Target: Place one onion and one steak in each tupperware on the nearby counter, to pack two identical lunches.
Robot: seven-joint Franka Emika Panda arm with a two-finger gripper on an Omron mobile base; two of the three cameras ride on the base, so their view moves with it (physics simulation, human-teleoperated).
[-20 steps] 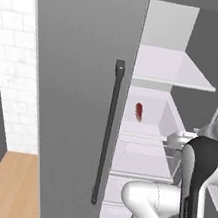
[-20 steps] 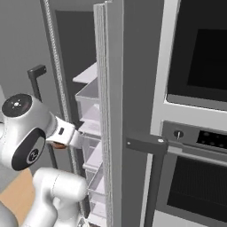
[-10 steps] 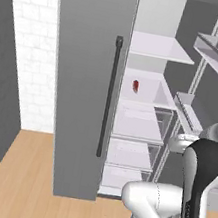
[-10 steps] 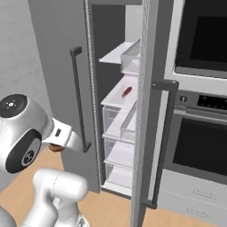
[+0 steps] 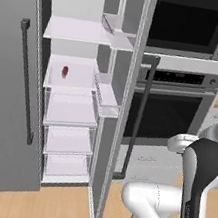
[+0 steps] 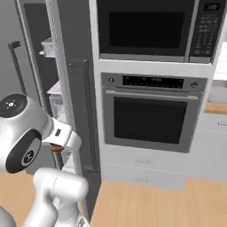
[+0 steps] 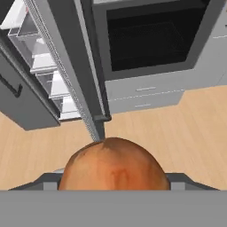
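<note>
- My gripper (image 7: 113, 188) is closed around an onion (image 7: 113, 165), a round orange-brown bulb that sits between the two finger tips at the bottom of the hand view; the jaws stand wide because the bulb is wide.
- In the right base view, a small brown patch of the same onion (image 6: 56, 148) shows just under my white wrist, to the left of the oven stack.
- The steak (image 5: 65, 71), a small dark red piece, lies on a shelf inside the open fridge (image 5: 67, 124), at about mid-height and toward the left side of that shelf.
- The fridge door (image 5: 13, 89) on the left is shut, its long dark handle (image 5: 27, 81) running vertically; the right door (image 5: 124, 108) stands open, seen edge-on, with shelf bins on its inner face.
- Right of the fridge stands a wall oven (image 6: 150, 117) with a dark window, and above it a microwave (image 6: 153, 29) with a keypad on its right.
- White drawers (image 6: 142, 170) sit below the oven, and light wood plank floor (image 7: 177, 128) lies beneath my hand.
- A strip of tan counter (image 6: 216, 106) shows at the far right edge, beside the oven; something pale rests on it, too cut off to identify.
</note>
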